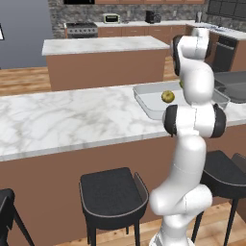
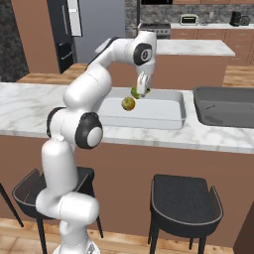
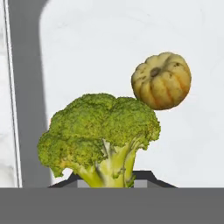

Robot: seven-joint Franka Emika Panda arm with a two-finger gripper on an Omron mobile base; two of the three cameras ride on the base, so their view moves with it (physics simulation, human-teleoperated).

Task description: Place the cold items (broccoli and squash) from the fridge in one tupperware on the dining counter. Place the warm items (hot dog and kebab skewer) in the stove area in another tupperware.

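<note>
While the arm reaches out over the dining counter [image 2: 30, 106], we see the gripper [image 2: 141, 94] pointing down above the clear tub [image 2: 171, 119], its jaws clamped on the stalk of the broccoli [image 3: 101, 138]; in the hand view the green floret rises just above the two dark fingertips [image 3: 142, 178], its pale stem pinched between them; in the right base view the broccoli [image 2: 135, 93] hangs just below the wrist, over the tub's far side; the squash [image 2: 128, 103] lies on the tub's pale floor, near the broccoli and apart from it; in the hand view the squash [image 3: 161, 80] sits ribbed, yellow-orange, stem scar up; to the right on the same counter stands the dark grey tub [image 2: 223, 106], just beside the clear one; two black stools [image 2: 182, 201] stand below the counter's edge
</note>
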